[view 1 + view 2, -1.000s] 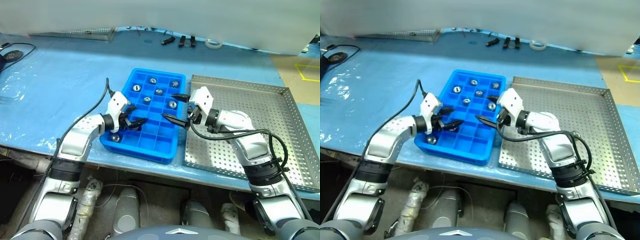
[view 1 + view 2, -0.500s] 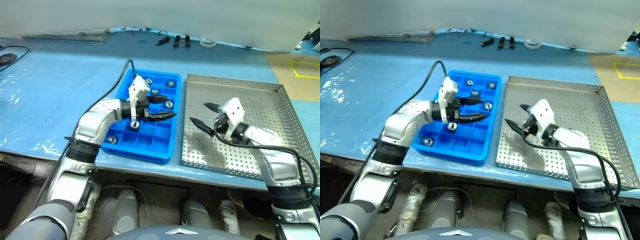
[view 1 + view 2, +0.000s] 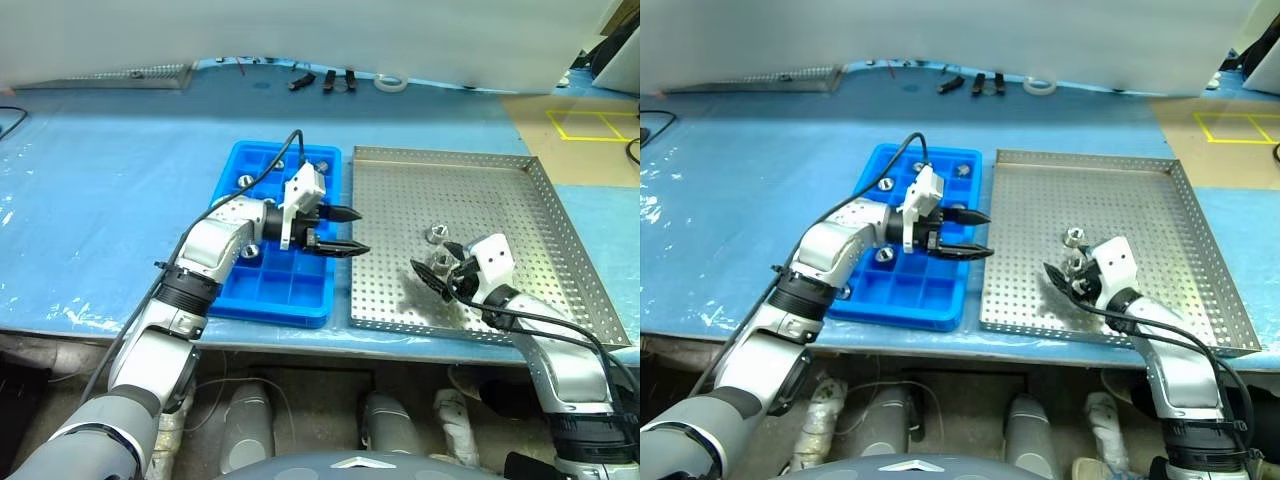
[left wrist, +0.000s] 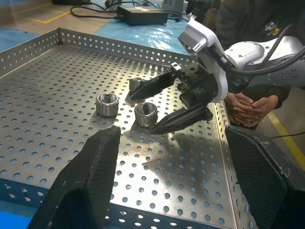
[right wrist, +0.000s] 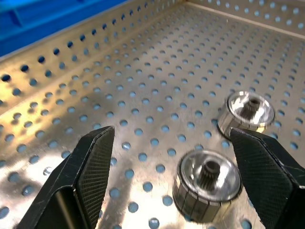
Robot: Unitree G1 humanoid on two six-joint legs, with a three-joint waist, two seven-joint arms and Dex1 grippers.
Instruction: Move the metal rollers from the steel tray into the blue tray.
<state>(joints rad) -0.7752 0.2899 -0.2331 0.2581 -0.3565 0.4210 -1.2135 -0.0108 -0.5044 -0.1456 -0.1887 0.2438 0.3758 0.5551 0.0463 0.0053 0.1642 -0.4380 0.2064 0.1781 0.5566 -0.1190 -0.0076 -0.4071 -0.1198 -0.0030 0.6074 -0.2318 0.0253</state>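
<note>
We see three rollers [image 4: 146,114] lying close together on the steel tray [image 3: 500,190], more sitting in compartments of the blue tray [image 3: 262,290] just beside it. Right gripper [image 4: 159,109] low over the steel tray's rollers, fingers apart, holding nothing. Left gripper [image 3: 340,231] above the blue tray's near edge, fingers spread, empty.

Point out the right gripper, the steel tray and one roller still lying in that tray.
right gripper [image 4: 167,104]: left wrist view, midway between its open fingertips.
steel tray [image 3: 455,156]: left eye view, its far rim.
metal roller [image 5: 206,185]: right wrist view, its top face.
</note>
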